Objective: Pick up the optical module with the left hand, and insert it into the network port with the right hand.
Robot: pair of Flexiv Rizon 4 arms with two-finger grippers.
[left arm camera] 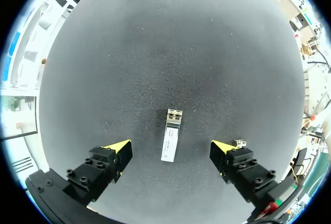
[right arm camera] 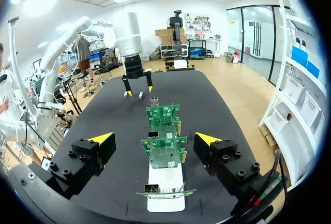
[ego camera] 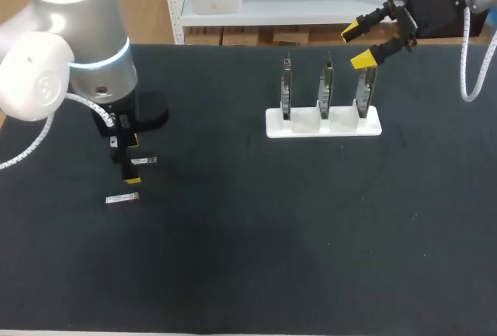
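A small silver optical module (left arm camera: 170, 135) lies flat on the black table mat, directly under my left gripper (left arm camera: 170, 149), between its open fingers, which do not touch it. From above, this module (ego camera: 144, 161) shows beside the left gripper (ego camera: 133, 163), which points straight down. A second module (ego camera: 123, 198) lies just outside one finger. Three upright green boards with network ports (right arm camera: 164, 151) stand in a white rack (ego camera: 323, 125). My right gripper (ego camera: 357, 46) hangs open and empty above the rack's far right end.
The rack stands at the mat's back right, its three boards (ego camera: 327, 86) in a row. From the right wrist, my left arm (right arm camera: 129, 32) stands at the table's far end beyond the boards. Bare black mat (ego camera: 272, 235) fills the middle and front.
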